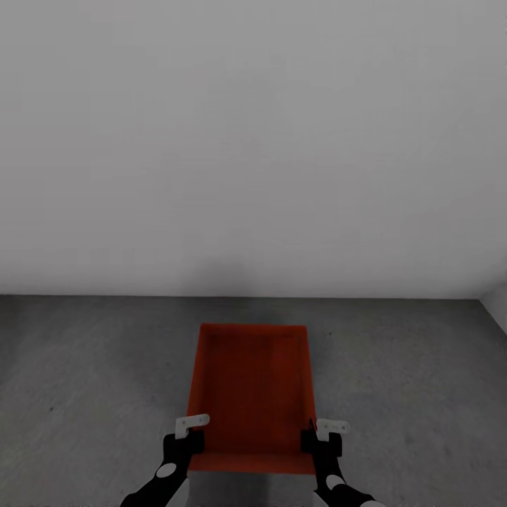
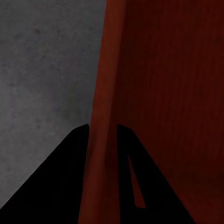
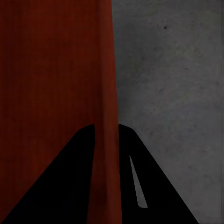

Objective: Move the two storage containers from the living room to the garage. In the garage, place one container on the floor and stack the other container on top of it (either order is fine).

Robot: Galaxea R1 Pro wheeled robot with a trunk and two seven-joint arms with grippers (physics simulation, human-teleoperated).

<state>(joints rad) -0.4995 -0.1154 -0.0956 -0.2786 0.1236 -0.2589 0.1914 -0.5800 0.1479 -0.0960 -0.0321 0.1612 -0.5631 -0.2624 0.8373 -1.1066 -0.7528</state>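
Observation:
One orange-red storage container is held out in front of me over the dark grey concrete floor of the garage. My left gripper is shut on its left wall, one black finger on each side of the thin wall. My right gripper is shut on the right wall in the same way. Both grips sit near the container's near end. The container's inside looks empty.
A plain pale grey wall stands straight ahead and meets the concrete just beyond the container. A wall corner shows at the far right. Open concrete lies to either side of the container.

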